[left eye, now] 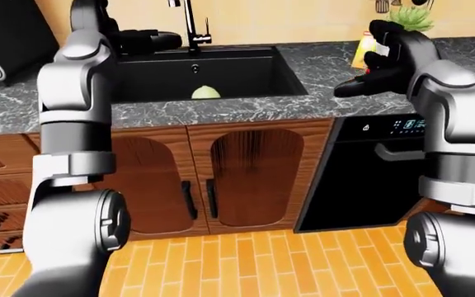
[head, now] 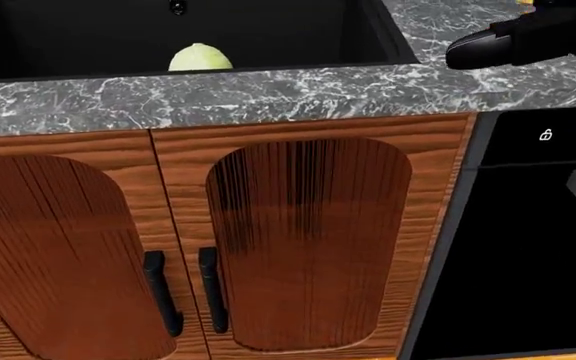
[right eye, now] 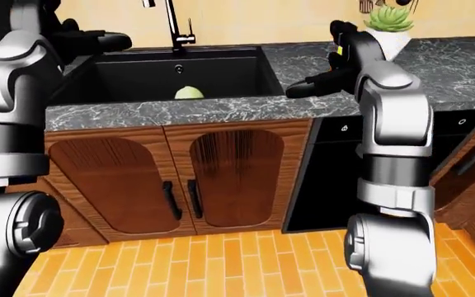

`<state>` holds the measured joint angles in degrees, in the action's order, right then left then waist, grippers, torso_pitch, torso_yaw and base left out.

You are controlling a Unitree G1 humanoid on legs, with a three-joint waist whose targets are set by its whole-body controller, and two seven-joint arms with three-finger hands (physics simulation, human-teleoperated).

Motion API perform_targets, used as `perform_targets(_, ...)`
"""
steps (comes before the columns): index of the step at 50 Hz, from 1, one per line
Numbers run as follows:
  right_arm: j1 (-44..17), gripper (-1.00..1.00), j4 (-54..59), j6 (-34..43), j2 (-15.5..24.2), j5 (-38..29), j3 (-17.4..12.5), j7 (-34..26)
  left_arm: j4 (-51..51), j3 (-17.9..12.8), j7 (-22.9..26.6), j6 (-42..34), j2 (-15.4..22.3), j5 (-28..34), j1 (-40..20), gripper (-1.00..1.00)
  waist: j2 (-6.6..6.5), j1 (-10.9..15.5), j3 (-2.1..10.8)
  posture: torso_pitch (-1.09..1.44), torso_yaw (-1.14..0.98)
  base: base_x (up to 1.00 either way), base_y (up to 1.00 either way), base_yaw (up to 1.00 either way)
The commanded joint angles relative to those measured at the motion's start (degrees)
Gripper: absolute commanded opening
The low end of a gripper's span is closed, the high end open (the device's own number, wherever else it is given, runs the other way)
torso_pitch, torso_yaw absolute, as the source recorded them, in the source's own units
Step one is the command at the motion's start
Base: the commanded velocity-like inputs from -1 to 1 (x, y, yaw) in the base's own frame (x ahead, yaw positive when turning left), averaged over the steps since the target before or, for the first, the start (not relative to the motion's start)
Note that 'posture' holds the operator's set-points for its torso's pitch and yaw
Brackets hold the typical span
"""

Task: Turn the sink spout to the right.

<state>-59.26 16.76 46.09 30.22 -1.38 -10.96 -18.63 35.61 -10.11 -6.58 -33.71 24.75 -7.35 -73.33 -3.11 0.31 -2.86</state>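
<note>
Left-eye view: sink spout (left eye: 189,21) upright at top edge behind black sink (left eye: 246,68). Left hand (left eye: 142,41) just beside it, fingers spread; right hand (left eye: 386,59) open over counter (left eye: 320,62).

Slim black metal sink spout (left eye: 189,23), an upright stem rising past the left-eye view's top edge, with a small side lever to its right, standing at the far rim of the black rectangular sink basin (left eye: 221,71) set in grey marbled counter.
</note>
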Motion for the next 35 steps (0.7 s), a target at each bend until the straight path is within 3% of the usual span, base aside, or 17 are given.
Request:
perform_targets(1, -1.67, 1.00, -2.37, -1.84, 1.35, -0.09, -1.40, 0.58, -1.85, -0.02, 0.10, 1.53, 0.63, -0.03, -3.18, 1.00, -0.52, -0.57, 1.92, 0.00, 0.00, 0.27, 0.00, 0.00)
perform_targets(3, -2.25, 1.00, -2.37, -1.29, 1.65, -0.04, -1.35, 0.45, -1.52, -0.09, 0.10, 1.61, 0.82, -0.06, -3.43, 1.00, 0.41, -0.32, 2.30, 0.00, 0.00, 0.27, 0.00, 0.00)
perform_targets(8, -2.64, 1.00, -2.47, -0.73, 2.08, 0.01, -1.41, 0.24, -0.01, -0.14, 0.04, 2.62, 1.06, -0.05, -3.74, 1.00, 3.23, 0.34, 1.80, 0.00, 0.00, 0.27, 0.00, 0.00)
perform_targets(10, -2.60, 1.00, -2.94, -0.31, 2.14, 0.04, -1.43, 0.22, 0.61, -0.22, 0.12, 2.74, 1.38, -0.08, -4.17, 1.00, 5.38, 0.77, 2.06, 0.00, 0.00, 0.27, 0.00, 0.00)
perform_targets(11, -2.61, 1.00, -2.92, -0.32, 2.27, 0.06, -1.48, 0.15, 1.65, -0.34, 0.26, 3.26, 1.77, -0.04, -4.59, 1.00, 7.12, 0.98, 2.58, 0.00, 0.00, 0.27, 0.00, 0.00)
perform_targets(12, -2.67, 1.00, -2.91, -0.27, 2.34, 0.07, -1.51, 0.12, 2.39, -0.35, 0.34, 3.68, 1.95, 0.00, -4.88, 1.00, 7.62, 1.38, 3.19, 0.00, 0.00, 0.27, 0.00, 0.00)
perform_targets(13, -2.63, 1.00, -3.16, -0.09, 2.46, 0.11, -1.59, 0.08, 3.28, -0.54, 0.46, 4.00, 2.41, -0.02, -5.22, 1.00, 6.71, 0.69, 2.49, 0.00, 0.00, 0.27, 0.00, 0.00)
perform_targets(14, -2.60, 1.00, -3.35, 0.02, 2.45, 0.13, -1.61, 0.14, 3.68, -0.61, 0.54, 4.17, 2.68, -0.07, -5.35, 1.00, 7.73, 0.92, 2.07, 0.00, 0.00, 0.26, 0.00, 0.00)
perform_targets(15, -1.97, 1.00, -3.60, -0.38, 2.19, 0.18, -1.71, 0.33, 4.51, -0.67, 0.58, 4.62, 2.95, -0.04, -5.61, 1.00, 7.48, 0.69, 2.18, 0.00, 0.00, 0.27, 0.00, 0.00)
perform_targets(21, -1.35, 1.00, -4.70, 0.21, 2.31, 0.34, -1.88, 0.32, 9.38, -0.86, 0.83, 7.67, 4.26, 0.32, -6.39, 1.00, 4.21, -0.03, 1.72, 0.00, 0.00, 0.27, 0.00, 0.00)
perform_targets(24, -1.99, 1.00, -4.25, 0.51, 2.69, 0.36, -1.78, 0.12, 10.40, -0.99, 0.97, 8.02, 4.72, 0.21, -6.78, 1.00, 1.47, -0.64, 2.00, 0.00, 0.00, 0.27, 0.00, 0.00)
perform_targets(26, -2.21, 1.00, -4.27, 0.76, 2.93, 0.38, -1.82, 0.03, 11.78, -1.10, 1.10, 8.68, 5.23, 0.25, -7.24, 1.00, -1.94, -1.09, 3.15, 0.00, 0.00, 0.27, 0.00, 0.00)
perform_targets(27, -1.45, 1.00, -4.73, 0.46, 2.73, 0.43, -1.96, 0.16, 12.41, -1.14, 1.12, 9.07, 5.43, 0.27, -7.39, 1.00, -0.07, -0.66, 2.58, 0.00, 0.00, 0.27, 0.00, 0.00)
perform_targets(28, -1.82, 1.00, -4.79, 0.91, 2.95, 0.43, -1.91, 0.07, 13.06, -1.12, 1.22, 9.55, 5.66, 0.37, -7.46, 1.00, -1.06, -0.82, 2.47, 0.00, 0.00, 0.26, 0.00, 0.00)
perform_targets(29, -1.78, 1.00, -4.97, 1.07, 3.00, 0.43, -1.94, 0.06, 13.49, -1.16, 1.28, 9.92, 5.95, 0.45, -7.41, 1.00, -1.18, -0.79, 2.34, 0.00, 0.00, 0.27, 0.00, 0.00)
perform_targets(32, -1.55, 1.00, -5.19, 1.13, 3.07, 0.49, -2.04, 0.04, 14.83, -1.30, 1.41, 10.72, 6.65, 0.60, -7.71, 1.00, 0.17, -0.32, 2.79, 0.00, 0.00, 0.26, 0.00, 0.00)
perform_targets(35, -1.28, 1.00, -5.72, 1.44, 3.04, 0.55, -2.08, 0.12, 16.28, -1.39, 1.58, 11.66, 7.28, 0.80, -7.97, 1.00, 1.75, 0.00, 2.22, 0.00, 0.00, 0.27, 0.00, 0.00)
